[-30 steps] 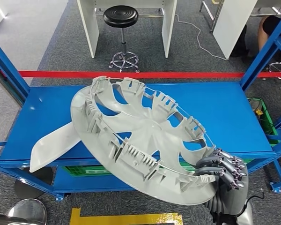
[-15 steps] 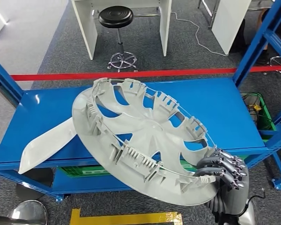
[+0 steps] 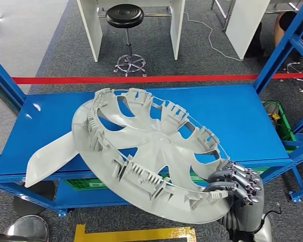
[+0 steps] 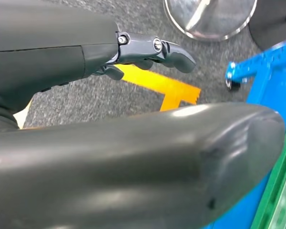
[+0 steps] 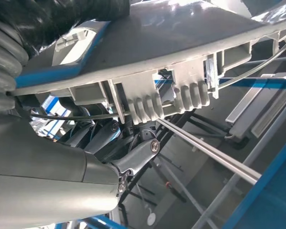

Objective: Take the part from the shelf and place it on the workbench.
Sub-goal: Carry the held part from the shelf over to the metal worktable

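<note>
A blue shelf spans the head view, its flat top level set across a grey carpeted floor. Above its front edge, a large grey hubcap is held tilted, inner side up, so its ribs, clips and wire ring show. The near rim hangs out past the shelf's front edge, while the far rim is over the blue surface. A second pale part lies on the left of the shelf, partly tucked under the hubcap and jutting over the front edge.

The right hand grips the hubcap at its near right rim, dark fingers curled over the edge. The right wrist view shows the rim's ribbed clips close against those fingers.

The left hand hangs low above the floor, holding nothing, fingers loosely curled, beside yellow tape.

Behind the shelf run red tape and a black stool.
</note>
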Available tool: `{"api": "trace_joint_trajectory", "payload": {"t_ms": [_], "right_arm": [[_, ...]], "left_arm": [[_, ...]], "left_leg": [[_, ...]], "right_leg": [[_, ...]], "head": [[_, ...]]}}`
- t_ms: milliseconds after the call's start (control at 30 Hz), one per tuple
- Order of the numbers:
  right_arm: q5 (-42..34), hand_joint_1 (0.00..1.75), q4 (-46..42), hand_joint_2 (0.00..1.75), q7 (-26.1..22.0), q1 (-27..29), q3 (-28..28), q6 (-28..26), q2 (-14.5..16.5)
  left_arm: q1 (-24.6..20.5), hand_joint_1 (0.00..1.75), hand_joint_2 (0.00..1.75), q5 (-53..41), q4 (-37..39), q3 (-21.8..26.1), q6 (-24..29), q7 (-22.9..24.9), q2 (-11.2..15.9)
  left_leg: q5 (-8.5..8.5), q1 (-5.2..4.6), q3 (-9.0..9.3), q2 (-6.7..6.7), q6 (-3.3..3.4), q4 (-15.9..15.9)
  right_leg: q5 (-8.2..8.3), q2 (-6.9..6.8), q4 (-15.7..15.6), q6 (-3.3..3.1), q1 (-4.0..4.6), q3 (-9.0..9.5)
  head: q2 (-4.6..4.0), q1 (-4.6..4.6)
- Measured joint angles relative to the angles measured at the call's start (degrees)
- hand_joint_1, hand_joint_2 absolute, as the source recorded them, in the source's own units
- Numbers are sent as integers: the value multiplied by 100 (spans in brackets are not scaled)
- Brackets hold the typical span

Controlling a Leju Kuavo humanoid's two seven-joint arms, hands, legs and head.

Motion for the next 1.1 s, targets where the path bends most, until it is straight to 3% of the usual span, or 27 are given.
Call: {"api": "trace_joint_trajectory", "payload": {"t_ms": [300,400,467,567,600,633,667,733,800,867,933,1000,1067,1100], "right_arm": [[30,175,0,175,52,-2,2,0,0],[34,175,0,175,87,-7,2,0,-1],[46,175,1,175,101,-23,4,0,-2],[67,175,5,175,118,-58,10,0,-2],[70,175,10,175,126,-61,10,0,-2],[74,175,16,175,134,-63,10,0,-3],[79,175,22,175,139,-67,11,0,-6],[90,175,26,175,144,-87,13,0,-13],[96,175,26,175,146,-112,18,0,-15],[97,175,26,175,152,-120,20,0,-16],[98,175,26,175,157,-122,19,0,-17],[98,175,26,175,159,-127,21,0,-17],[97,175,26,175,159,-127,23,0,-17],[97,175,26,175,160,-125,24,0,-17]], "left_arm": [[-17,0,0,32,0,2,-22,2,-5],[-21,0,0,34,0,2,-8,3,-3],[-30,0,0,35,0,3,1,3,-6],[-38,0,0,40,0,4,2,3,-9],[-37,0,0,41,0,4,2,4,-10],[-37,0,0,42,0,4,2,3,-10],[-37,0,0,42,0,5,2,3,-11],[-38,0,0,44,0,7,2,4,-16],[-41,0,0,49,0,10,4,4,-20],[-43,0,0,52,0,15,8,4,-20],[-40,0,0,55,0,23,14,4,-15],[-38,0,0,57,0,30,20,4,-11],[-37,0,0,58,0,32,22,4,-17],[-37,0,0,58,0,33,22,4,-21]], "left_leg": [[-16,-79,-22,2,154,54],[36,-80,-21,8,240,19],[98,-52,-21,23,307,-51],[148,-52,-71,36,345,-72],[162,-56,-89,38,343,-71],[176,-59,-105,38,334,-70],[189,-60,-116,37,321,-68],[213,-63,-131,35,282,-60],[251,-75,-156,35,216,-39],[302,-76,-178,35,135,-27],[245,-56,-205,27,57,26],[-120,-27,-335,18,-30,409],[-611,8,-556,16,-104,1156],[-754,25,-620,16,-125,1459]], "right_leg": [[58,4,-64,188,-72,22],[70,4,-72,253,-90,16],[-129,1,137,261,-83,-89],[-714,-1,1151,244,-62,-498],[-792,-1,1403,238,-56,-585],[-767,-1,1482,228,-49,-589],[-637,-3,1331,213,-45,-481],[-309,-12,582,171,-40,-41],[-164,-15,0,142,-21,296],[-149,-5,-98,116,2,335],[-91,-16,-114,33,-13,280],[-12,-36,-134,-59,-32,215],[60,-44,-127,-93,-25,125],[97,-47,-119,-94,-23,68]], "head": [[0,-5],[-1,-5],[-2,5],[-2,21],[-1,20],[-1,21],[-1,22],[-2,22],[-1,21],[1,19],[1,13],[0,-7],[-1,-27],[-1,-29]]}}
